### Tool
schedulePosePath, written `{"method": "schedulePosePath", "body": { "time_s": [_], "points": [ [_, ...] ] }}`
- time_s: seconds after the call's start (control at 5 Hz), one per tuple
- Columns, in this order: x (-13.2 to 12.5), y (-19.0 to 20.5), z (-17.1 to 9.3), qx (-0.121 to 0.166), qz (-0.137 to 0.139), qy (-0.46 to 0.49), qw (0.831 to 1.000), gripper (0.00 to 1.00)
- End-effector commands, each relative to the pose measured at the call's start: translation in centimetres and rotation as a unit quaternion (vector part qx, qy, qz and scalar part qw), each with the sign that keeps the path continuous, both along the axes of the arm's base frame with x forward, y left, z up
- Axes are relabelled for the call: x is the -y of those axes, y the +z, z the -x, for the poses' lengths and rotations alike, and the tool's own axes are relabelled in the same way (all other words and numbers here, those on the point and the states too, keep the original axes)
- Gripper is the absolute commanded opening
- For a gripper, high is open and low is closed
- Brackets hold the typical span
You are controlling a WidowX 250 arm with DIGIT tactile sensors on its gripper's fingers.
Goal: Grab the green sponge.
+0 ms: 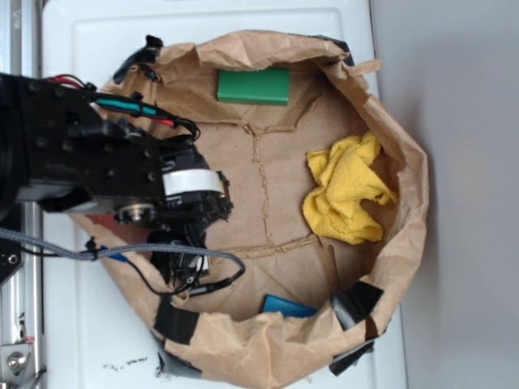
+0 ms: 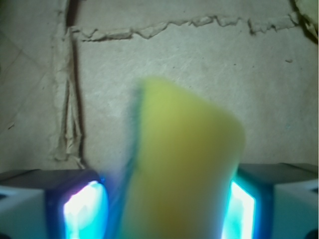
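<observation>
Exterior view gives you a crumpled brown paper bag [image 1: 405, 203] opened out like a basin on the white desk [image 1: 81, 49], with black tape patches along its lower rim. The green sponge [image 1: 253, 86] lies flat on the paper near the upper rim, well apart from the arm. A rumpled yellow cloth [image 1: 347, 190] sits on the right side of the bag's floor, and the corner of a blue object [image 1: 288, 306] shows at the lower edge, beside a tape patch. The black arm reaches in from the left, and its end effector [image 1: 185, 263] hangs over the lower-left part of the bag, far from the green sponge; from this angle you cannot see the fingers clearly. In the wrist view, you see a blurred yellow foam block [image 2: 182, 174] standing upright between the two fingers [image 2: 82, 206], which glow cyan on their inner faces. The fingers sit close on either side of the block, seemingly pressed against it, so the end effector appears closed on that yellow block. Below it lies creased brown paper with a torn seam.
</observation>
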State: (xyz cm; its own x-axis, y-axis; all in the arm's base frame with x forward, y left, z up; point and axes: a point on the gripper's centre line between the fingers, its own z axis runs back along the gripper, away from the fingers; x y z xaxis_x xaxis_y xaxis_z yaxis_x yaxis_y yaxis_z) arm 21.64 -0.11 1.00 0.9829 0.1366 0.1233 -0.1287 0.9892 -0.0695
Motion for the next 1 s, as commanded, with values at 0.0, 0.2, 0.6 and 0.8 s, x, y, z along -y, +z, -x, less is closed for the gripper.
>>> {"method": "schedulePosePath", "body": {
  "time_s": [0.0, 0.2, 0.6, 0.8],
  "points": [
    [0.4, 1.9, -0.5, -0.038, 0.021, -0.001, 0.999, 0.00],
    [1.0, 6.4, -1.5, -0.024, 0.038, -0.012, 0.999, 0.00],
    [0.6, 11.6, -2.4, 0.006, 0.035, 0.005, 0.999, 0.00],
    [-0.4, 12.6, -3.0, 0.085, 0.018, 0.057, 0.995, 0.00]
  ]
}}
